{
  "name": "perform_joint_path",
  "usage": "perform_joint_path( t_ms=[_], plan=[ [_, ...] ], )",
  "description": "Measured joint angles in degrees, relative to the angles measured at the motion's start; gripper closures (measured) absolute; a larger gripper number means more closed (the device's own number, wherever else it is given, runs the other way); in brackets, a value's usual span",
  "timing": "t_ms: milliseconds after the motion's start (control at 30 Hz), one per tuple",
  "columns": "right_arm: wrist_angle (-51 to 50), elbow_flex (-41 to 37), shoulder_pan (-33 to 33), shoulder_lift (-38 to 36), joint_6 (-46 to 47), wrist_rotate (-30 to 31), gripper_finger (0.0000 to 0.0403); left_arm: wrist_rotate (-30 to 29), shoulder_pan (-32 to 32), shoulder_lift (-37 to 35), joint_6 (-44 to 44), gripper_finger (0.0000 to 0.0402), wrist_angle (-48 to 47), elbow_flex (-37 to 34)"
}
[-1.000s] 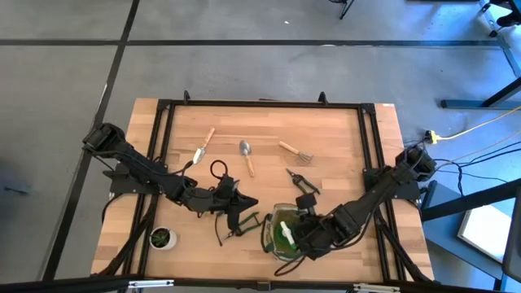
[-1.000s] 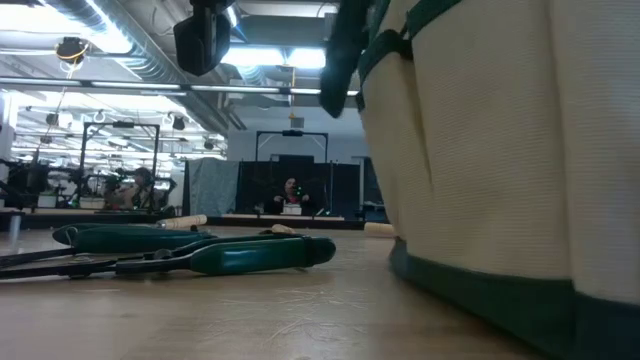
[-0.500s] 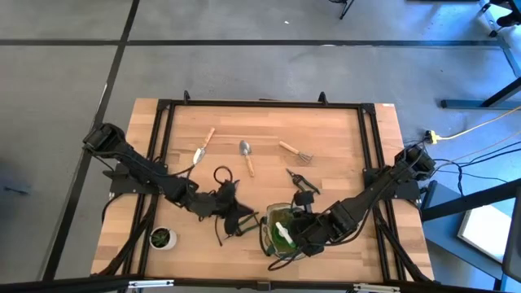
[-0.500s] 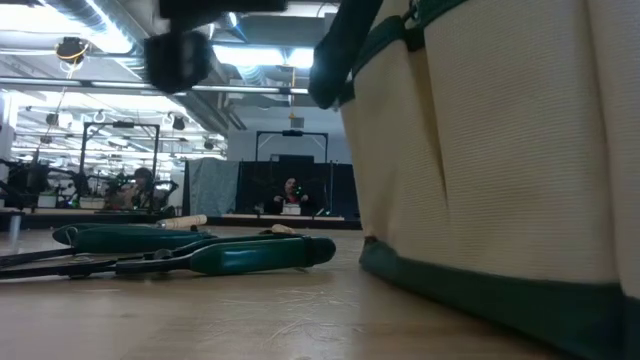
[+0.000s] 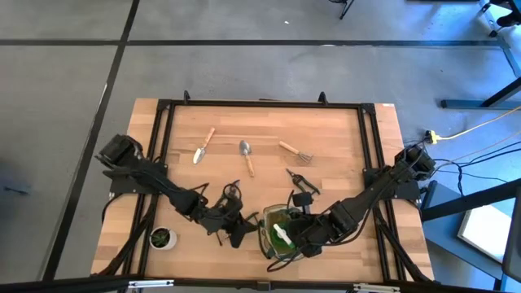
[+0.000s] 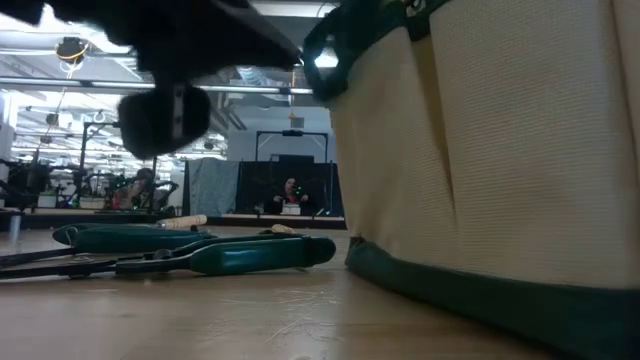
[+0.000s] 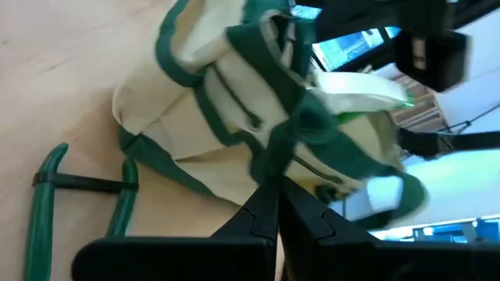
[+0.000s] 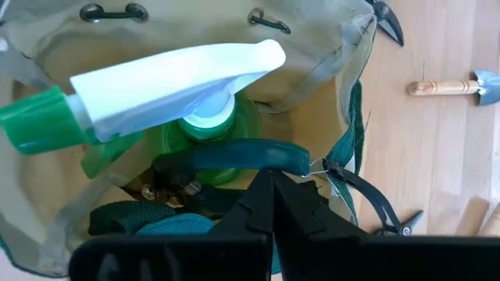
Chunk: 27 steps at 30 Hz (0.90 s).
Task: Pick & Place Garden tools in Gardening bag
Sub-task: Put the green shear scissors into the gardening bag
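Right gripper sits closed right over the mouth of the gardening bag at the table's near edge, and the left gripper is shut beside the bag. Inside the bag: spray bottle with white trigger, then dark-handled shears. Two trowels and the fork lie out on the table, well apart from the bag.

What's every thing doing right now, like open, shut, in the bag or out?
Gardening bag: open-topped.
Spray bottle: inside the bag.
Green-handled shears: lying on table, outside.
Dark shears: on table, outside.
Fork: on table, outside.
Left gripper: shut, at bag's green strap.
Right gripper: shut, over bag's opening.
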Motion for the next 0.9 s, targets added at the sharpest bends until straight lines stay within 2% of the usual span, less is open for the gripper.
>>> perform_joint_path(
  t_ms=[333,533,700,900],
  plan=[
    [1.08,0.0,0.0,0.0,2.76,0.0,0.0402,-0.94,0.57,2.68,-2.04,0.04,1.52,0.02],
    [4.26,0.0,0.0,-0.01,2.75,0.0,0.0402,0.36,2.62,2.72,1.06,0.0401,2.99,2.02],
    [4.7,-0.02,-0.18,0.63,2.75,-0.18,0.0402,2.21,4.3,2.72,3.85,0.0401,-0.04,4.91],
    [1.73,0.1,-0.2,0.87,2.81,-0.46,0.0402,2.51,4.17,2.72,1.97,0.04,-5.36,5.25]
  ],
)
